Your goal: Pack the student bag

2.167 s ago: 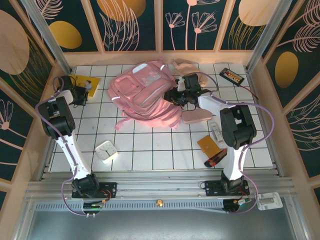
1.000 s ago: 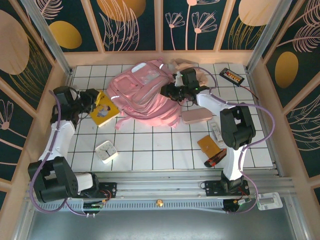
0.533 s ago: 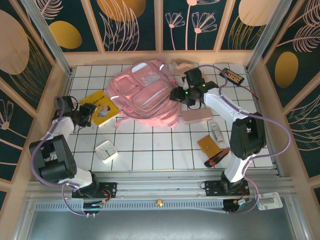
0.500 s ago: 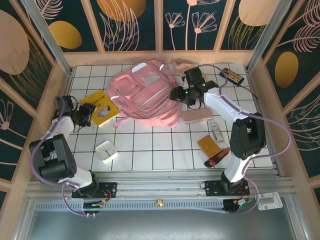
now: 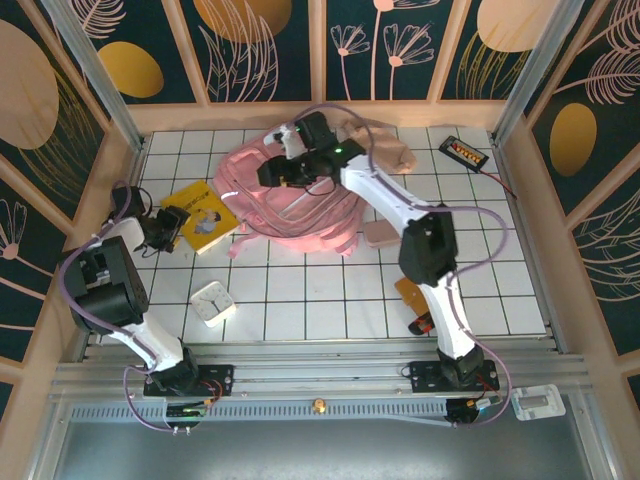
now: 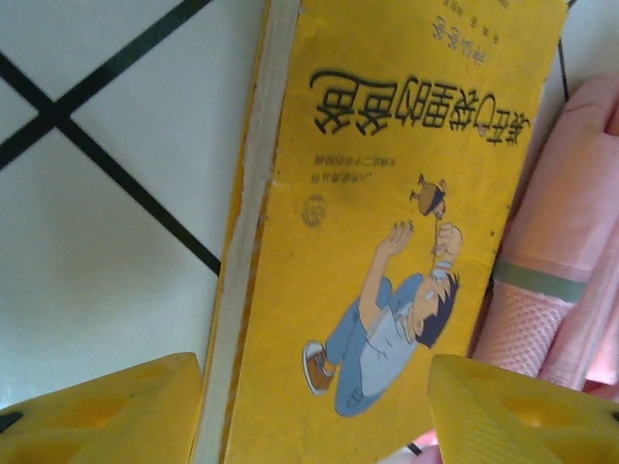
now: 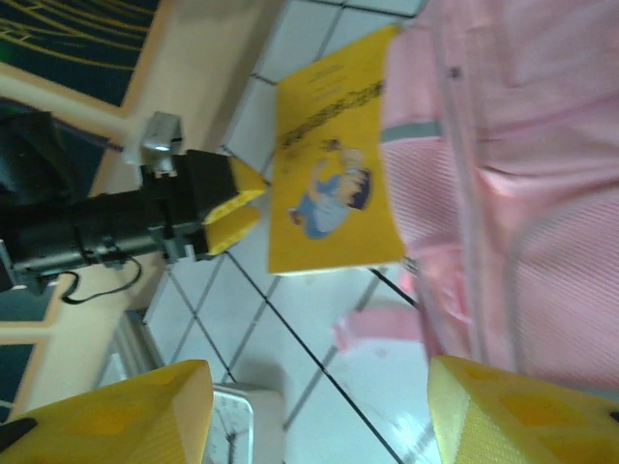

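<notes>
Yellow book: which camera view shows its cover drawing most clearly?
Left wrist: the yellow book is close, its title and cartoon boy clear. Right wrist shows it smaller, beside the student bag; top external, smallest.

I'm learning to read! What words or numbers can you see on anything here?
Big title on the yellow book, upside down in the left wrist view: looks like "装在口袋里的爸爸", though I'm not certain.
Smaller print lines on the same cover: too small to read.
Face of the white clock: numbers too small to read.
</notes>
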You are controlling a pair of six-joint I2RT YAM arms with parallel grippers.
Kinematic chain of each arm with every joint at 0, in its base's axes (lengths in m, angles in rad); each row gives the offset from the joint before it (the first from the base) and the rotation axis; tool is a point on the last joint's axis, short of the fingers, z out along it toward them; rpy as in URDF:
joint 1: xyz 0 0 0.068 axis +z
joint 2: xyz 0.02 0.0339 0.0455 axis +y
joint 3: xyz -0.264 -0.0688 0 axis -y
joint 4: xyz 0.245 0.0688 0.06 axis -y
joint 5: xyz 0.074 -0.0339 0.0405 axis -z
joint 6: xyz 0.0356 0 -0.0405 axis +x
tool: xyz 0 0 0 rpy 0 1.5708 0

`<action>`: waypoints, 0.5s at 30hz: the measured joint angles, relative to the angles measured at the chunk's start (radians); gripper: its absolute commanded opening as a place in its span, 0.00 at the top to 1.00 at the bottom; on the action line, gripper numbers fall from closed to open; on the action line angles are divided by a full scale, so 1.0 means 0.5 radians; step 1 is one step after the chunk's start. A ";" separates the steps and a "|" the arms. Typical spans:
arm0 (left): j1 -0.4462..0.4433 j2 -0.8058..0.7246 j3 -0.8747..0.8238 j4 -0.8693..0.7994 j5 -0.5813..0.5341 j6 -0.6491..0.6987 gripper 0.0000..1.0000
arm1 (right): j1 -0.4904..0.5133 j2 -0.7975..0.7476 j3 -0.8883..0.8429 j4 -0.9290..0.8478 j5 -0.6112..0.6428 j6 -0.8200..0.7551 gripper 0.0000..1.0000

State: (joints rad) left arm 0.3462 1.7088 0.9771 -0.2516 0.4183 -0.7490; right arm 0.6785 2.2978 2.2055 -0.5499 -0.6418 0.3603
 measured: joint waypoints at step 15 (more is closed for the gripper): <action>0.000 0.341 0.277 -0.037 -0.031 0.218 0.51 | 0.040 0.335 0.080 0.513 -0.389 0.407 0.40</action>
State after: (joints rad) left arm 0.3462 1.8793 1.1156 -0.2699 0.4026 -0.6399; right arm 0.6987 2.4653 2.2456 -0.2932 -0.8364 0.5636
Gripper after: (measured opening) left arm 0.514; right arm 0.608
